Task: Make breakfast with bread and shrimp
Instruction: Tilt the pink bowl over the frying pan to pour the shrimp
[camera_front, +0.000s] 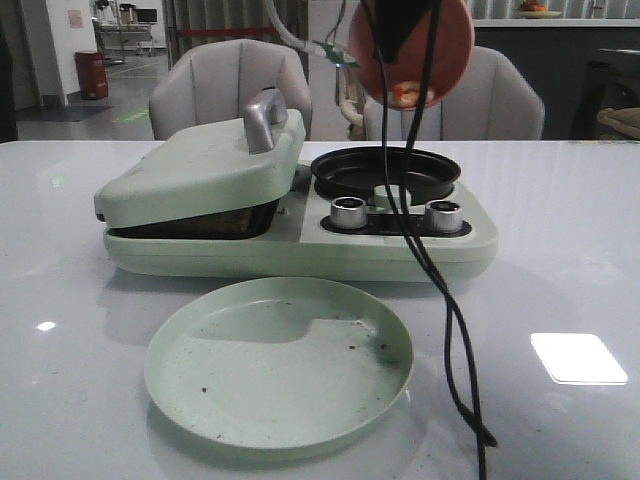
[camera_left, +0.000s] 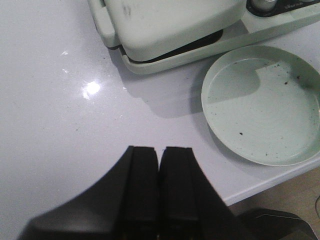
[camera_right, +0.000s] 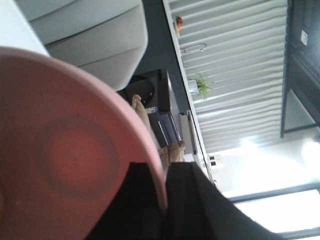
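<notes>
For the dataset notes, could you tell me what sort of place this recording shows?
Probably an office or lab lounge, not a home kitchen: padded chairs behind a glossy white table, a long counter beyond, and a breakfast maker set up as a tabletop demo.

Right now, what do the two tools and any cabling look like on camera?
Left tool: two matte black, blocky rectangular fingers on a black wedge-shaped body, no markings visible. Right tool: the same plain black, with only a little of the dark fingers in view. In the front view, two thin black cables hang down, loosely crossing each other.
</notes>
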